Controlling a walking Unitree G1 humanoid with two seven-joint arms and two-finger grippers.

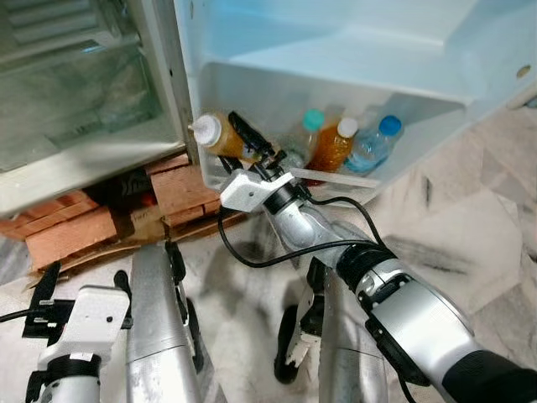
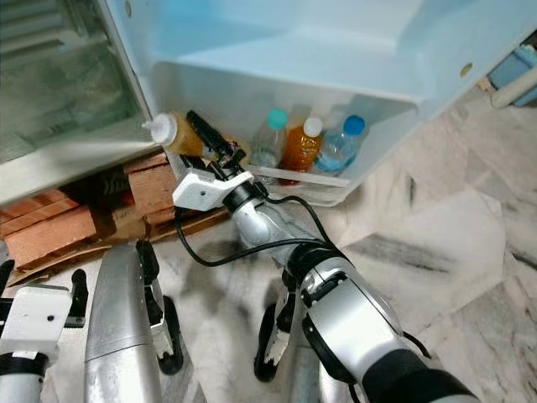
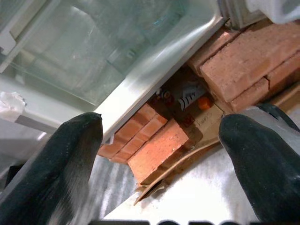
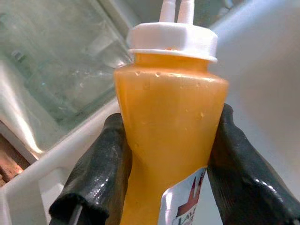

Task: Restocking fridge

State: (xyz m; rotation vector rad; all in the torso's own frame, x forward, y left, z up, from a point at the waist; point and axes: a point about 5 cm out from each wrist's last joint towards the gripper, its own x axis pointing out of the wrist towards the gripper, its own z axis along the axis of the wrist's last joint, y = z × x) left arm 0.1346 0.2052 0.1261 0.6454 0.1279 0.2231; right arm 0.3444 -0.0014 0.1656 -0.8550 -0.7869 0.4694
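- The right gripper [image 1: 245, 138] clamps the orange sauce bottle [image 1: 220, 136] by its body.
- The bottle lies nearly level, white nozzle toward the fridge body, at the left end of the door shelf [image 1: 369, 178].
- The left gripper [image 3: 159, 140] hangs open in front of the bricks [image 3: 159, 147].

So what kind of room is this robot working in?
Probably a home kitchen: an open fridge door shelf holding drink bottles, a marble-patterned floor, and the right end effector carrying a sauce bottle toward it. The fridge rests on bricks.
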